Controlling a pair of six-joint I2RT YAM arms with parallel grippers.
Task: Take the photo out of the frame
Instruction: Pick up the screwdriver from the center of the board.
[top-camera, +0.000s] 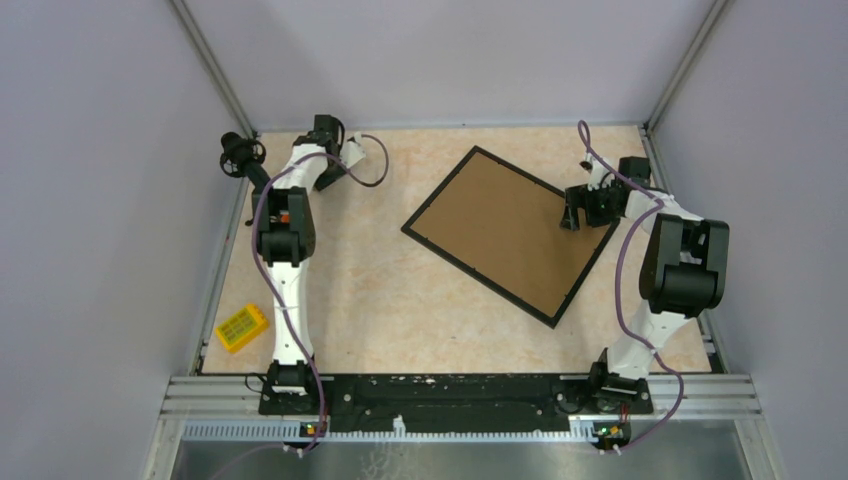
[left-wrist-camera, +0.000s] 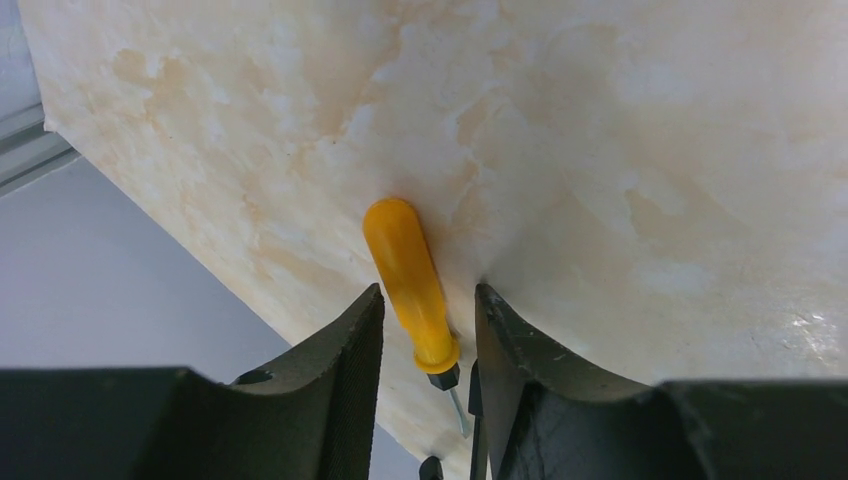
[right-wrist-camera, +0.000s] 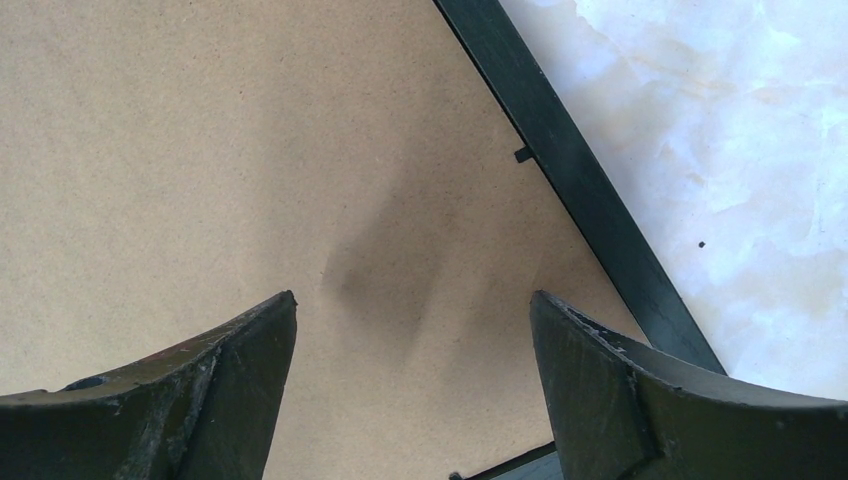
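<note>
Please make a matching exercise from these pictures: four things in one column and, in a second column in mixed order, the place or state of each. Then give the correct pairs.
Things:
1. frame
2. screwdriver
3. yellow box
4. right hand

Places or states:
A. inside the open left hand, not gripped
B. open, above the frame's back
C. lies with its brown back up
D. near the left edge of the table

Pairs: 1-C, 2-A, 3-D, 4-B
</note>
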